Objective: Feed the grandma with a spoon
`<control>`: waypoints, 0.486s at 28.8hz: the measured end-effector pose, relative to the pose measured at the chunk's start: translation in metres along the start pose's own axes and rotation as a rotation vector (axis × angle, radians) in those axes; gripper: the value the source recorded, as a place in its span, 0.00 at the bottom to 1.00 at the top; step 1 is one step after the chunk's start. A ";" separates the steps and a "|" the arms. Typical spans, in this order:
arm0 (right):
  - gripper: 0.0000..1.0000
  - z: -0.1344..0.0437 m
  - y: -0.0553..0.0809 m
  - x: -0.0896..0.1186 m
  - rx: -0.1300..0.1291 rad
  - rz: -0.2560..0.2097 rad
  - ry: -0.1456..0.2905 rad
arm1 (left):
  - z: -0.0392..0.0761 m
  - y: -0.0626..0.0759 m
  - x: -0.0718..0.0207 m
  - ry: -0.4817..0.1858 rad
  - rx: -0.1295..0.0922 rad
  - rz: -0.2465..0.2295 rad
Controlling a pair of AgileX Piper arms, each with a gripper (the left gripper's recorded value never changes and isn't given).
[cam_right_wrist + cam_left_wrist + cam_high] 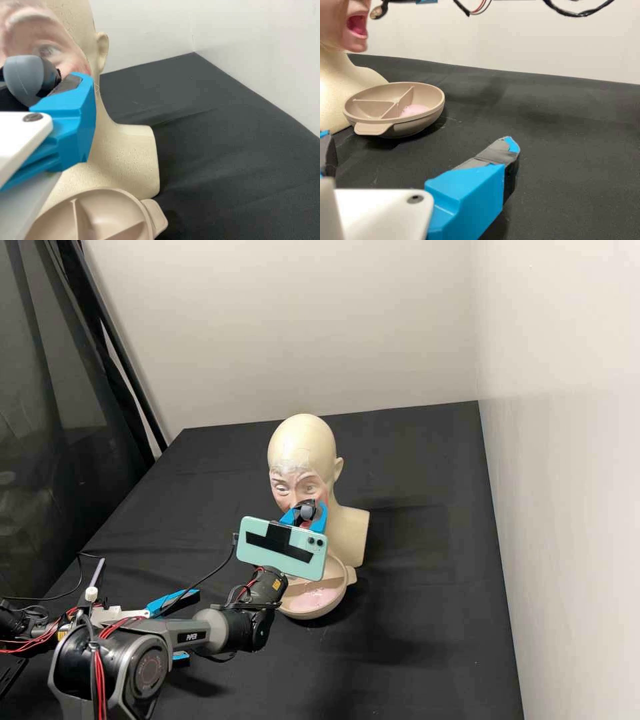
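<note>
The right tool (305, 515) is closed on the grey handle of the spoon (27, 75) and holds it up in front of the grandma head's (303, 447) face. In the left wrist view the spoon's far end sits just beside the open mouth, apart from the lips. In the high view a mint-green phone (283, 547) rides on this arm's wrist, at 6 o'clock of the tool.

The left tool (417, 150) sits low at the black surface (413, 520), its fingers spread wide with nothing between them. In the high view it is at 8 o'clock of the head.

A tan divided bowl (313, 613) stands against the bust's base at 6 o'clock, with something pink in one compartment. Pale walls bound the surface at 12 and 3 o'clock.
</note>
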 end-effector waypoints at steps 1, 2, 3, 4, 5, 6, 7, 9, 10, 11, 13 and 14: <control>0.00 -0.001 0.000 0.000 0.003 0.001 0.002 | 0.000 0.000 0.0000 0.000 0.000 0.000; 0.00 -0.002 0.001 -0.001 0.012 0.003 0.005 | 0.000 0.000 0.0000 0.000 0.000 0.000; 0.00 -0.002 0.001 -0.001 0.014 0.004 0.007 | 0.000 0.000 0.0000 0.000 0.000 0.000; 0.00 -0.003 0.002 -0.001 0.017 0.006 0.009 | 0.000 0.000 0.0000 0.000 0.000 0.000; 0.00 -0.003 0.002 -0.001 0.017 0.006 0.009 | 0.000 0.000 0.0000 0.000 0.000 0.000; 0.00 -0.003 0.002 -0.001 0.017 0.006 0.009 | 0.000 0.000 0.0000 0.000 0.000 0.000; 0.00 -0.003 0.002 -0.001 0.017 0.006 0.009 | 0.000 0.000 0.0000 0.000 0.000 0.000; 0.00 -0.003 0.002 -0.001 0.017 0.007 0.010 | 0.000 0.000 0.0000 0.000 0.000 0.000; 0.00 -0.003 0.002 -0.001 0.018 0.007 0.010 | 0.000 0.000 0.0000 0.000 0.000 0.000; 0.00 -0.003 0.002 -0.001 0.017 0.006 0.011 | 0.000 0.000 0.0000 0.000 0.000 0.000; 0.00 -0.003 0.002 -0.002 0.017 0.004 0.010 | 0.000 0.000 0.0000 0.000 0.000 0.000; 0.00 -0.003 0.002 -0.002 0.017 0.004 0.010 | 0.000 0.000 0.0000 0.000 0.000 0.000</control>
